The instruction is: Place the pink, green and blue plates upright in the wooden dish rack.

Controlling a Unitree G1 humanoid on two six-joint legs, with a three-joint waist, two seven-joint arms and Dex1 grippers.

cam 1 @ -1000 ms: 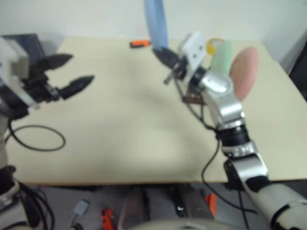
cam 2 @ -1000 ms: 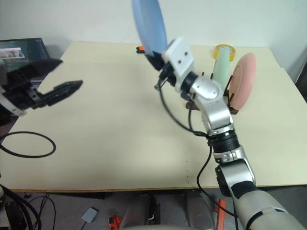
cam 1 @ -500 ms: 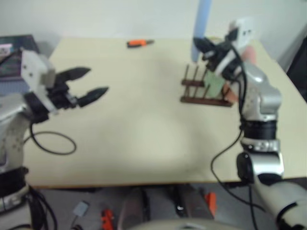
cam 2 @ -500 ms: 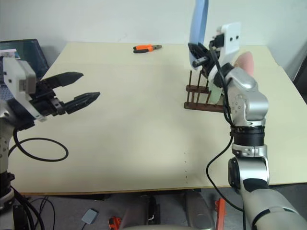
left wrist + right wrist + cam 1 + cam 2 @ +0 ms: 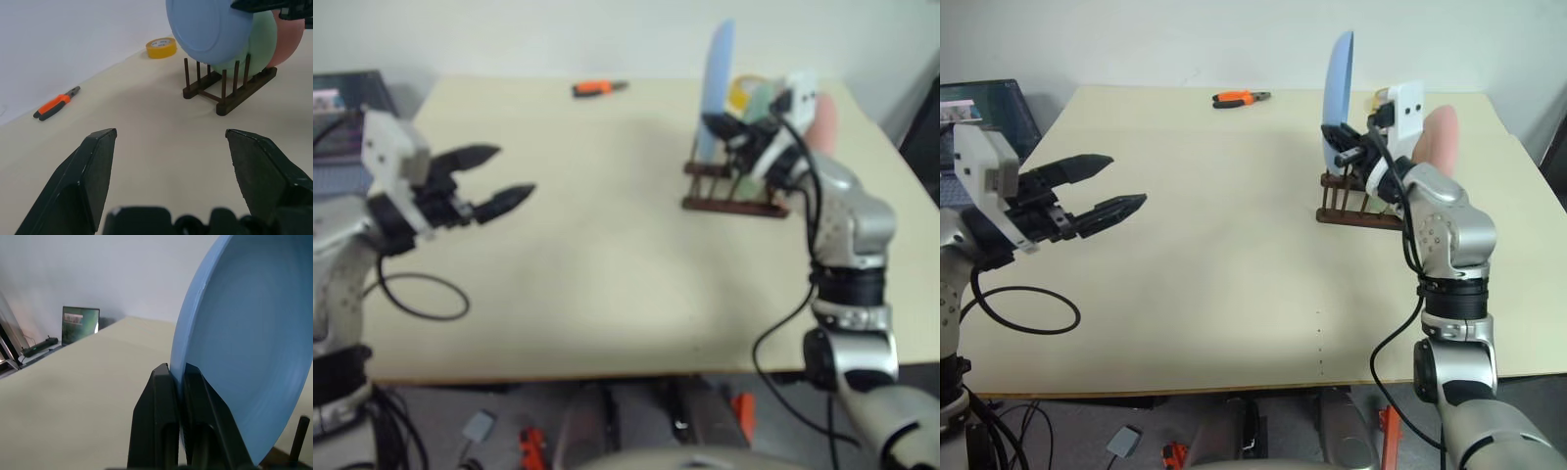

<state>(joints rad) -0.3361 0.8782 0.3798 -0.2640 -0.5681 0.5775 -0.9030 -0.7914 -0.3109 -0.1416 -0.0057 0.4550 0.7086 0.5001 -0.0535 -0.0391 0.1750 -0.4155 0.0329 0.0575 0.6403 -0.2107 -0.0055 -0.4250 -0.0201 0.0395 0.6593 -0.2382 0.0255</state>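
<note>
Right gripper (image 5: 1340, 134): clenched on the rim of the blue plate (image 5: 1336, 98), which is held upright over the left end of the rack (image 5: 1356, 204).
Left gripper (image 5: 1108, 192): released, held above the table (image 5: 1214, 264), well apart from the rack.
Green plate (image 5: 261, 41): seated upright in the rack.
Pink plate (image 5: 1435, 137): upright to the right of the green plate.

Even, soft light; left eye view blurred, others sharp.
</note>
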